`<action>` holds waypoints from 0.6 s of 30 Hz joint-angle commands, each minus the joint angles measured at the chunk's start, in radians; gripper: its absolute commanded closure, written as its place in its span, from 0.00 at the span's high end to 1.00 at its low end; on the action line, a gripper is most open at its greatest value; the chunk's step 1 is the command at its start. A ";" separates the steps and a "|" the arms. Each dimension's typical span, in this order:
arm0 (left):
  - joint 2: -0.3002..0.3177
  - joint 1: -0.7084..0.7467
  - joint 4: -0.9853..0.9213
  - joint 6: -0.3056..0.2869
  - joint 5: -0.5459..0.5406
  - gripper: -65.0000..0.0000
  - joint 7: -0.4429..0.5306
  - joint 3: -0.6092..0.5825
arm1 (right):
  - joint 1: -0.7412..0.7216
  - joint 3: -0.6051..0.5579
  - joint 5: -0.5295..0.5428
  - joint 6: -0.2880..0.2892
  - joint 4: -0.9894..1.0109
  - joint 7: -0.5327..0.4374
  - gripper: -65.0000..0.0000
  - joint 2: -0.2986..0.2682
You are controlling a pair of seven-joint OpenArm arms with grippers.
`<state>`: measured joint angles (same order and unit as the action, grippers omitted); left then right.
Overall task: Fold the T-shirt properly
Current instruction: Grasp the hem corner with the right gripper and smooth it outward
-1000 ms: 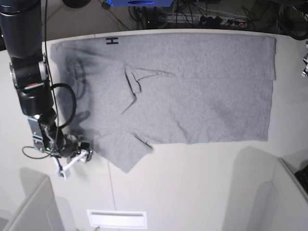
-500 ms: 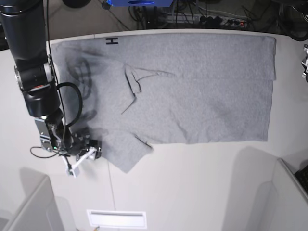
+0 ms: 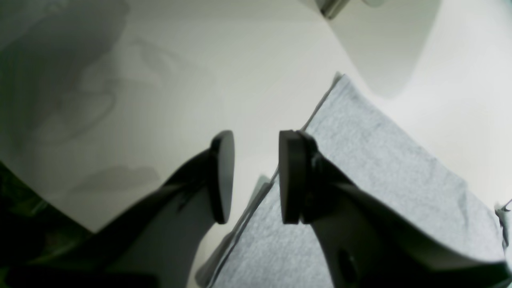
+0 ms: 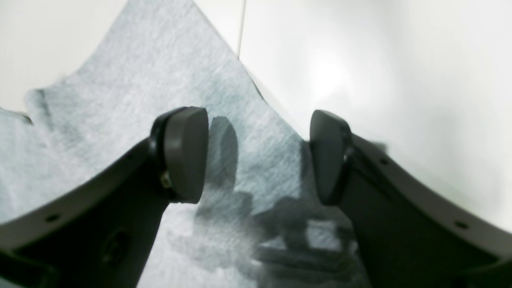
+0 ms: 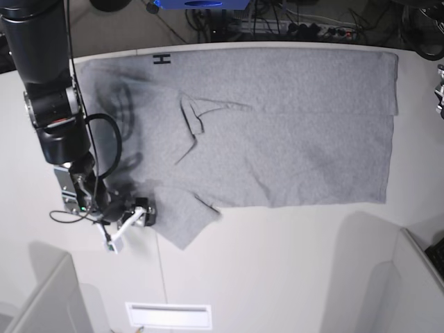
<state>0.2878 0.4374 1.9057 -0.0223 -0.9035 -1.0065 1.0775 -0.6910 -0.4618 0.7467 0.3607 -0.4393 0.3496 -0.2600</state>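
Observation:
The heather-grey T-shirt (image 5: 277, 125) lies spread flat on the white table (image 5: 277, 263), plain side up, with a small black H mark (image 5: 161, 60) at its back left edge. One sleeve (image 5: 182, 220) points toward the front left. My right gripper (image 5: 132, 223) is open at that sleeve's left edge. In the right wrist view the right gripper (image 4: 256, 156) is open and empty, low over the sleeve cloth (image 4: 140, 80). In the left wrist view my left gripper (image 3: 255, 176) is open a little and empty, above a shirt edge (image 3: 380, 168). In the base view only a bit of the left arm (image 5: 440, 90) shows.
Cables and a power strip (image 5: 305, 28) lie behind the table's back edge. Grey panels stand at the front left (image 5: 41, 298) and front right (image 5: 416, 277). A white slotted plate (image 5: 168, 316) sits at the front edge.
My right gripper has moved right and a little back, from beside the sleeve up to its edge. The shirt and the left arm have not moved.

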 commanded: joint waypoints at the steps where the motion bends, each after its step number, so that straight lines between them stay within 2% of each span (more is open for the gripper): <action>1: 0.018 0.002 0.013 0.003 -0.007 0.30 0.021 0.008 | -0.009 0.004 -0.045 -0.002 -0.003 0.041 0.58 0.014; 4: 0.018 0.002 0.013 0.003 -0.009 0.30 0.021 0.007 | -0.003 0.018 -0.117 -0.013 -0.003 0.016 0.58 0.023; 8: 0.021 0.005 0.013 0.003 -0.007 0.30 0.021 -0.027 | -0.005 0.117 -0.126 -0.094 -0.003 0.001 0.58 0.014; 15: 0.018 0.004 0.013 0.003 -0.007 0.30 0.021 -0.027 | -0.006 0.162 -0.126 -0.096 -0.003 0.007 0.58 -0.034; 18: 0.018 0.004 0.013 0.003 -0.007 0.30 0.021 -0.027 | -0.002 0.162 -0.126 -0.096 -0.005 0.065 0.58 -0.034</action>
<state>0.2882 0.4377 1.9041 -0.0223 -0.9047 -1.0065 1.0405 -0.6769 -0.3004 0.6231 0.2687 -0.4397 0.3740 -0.2882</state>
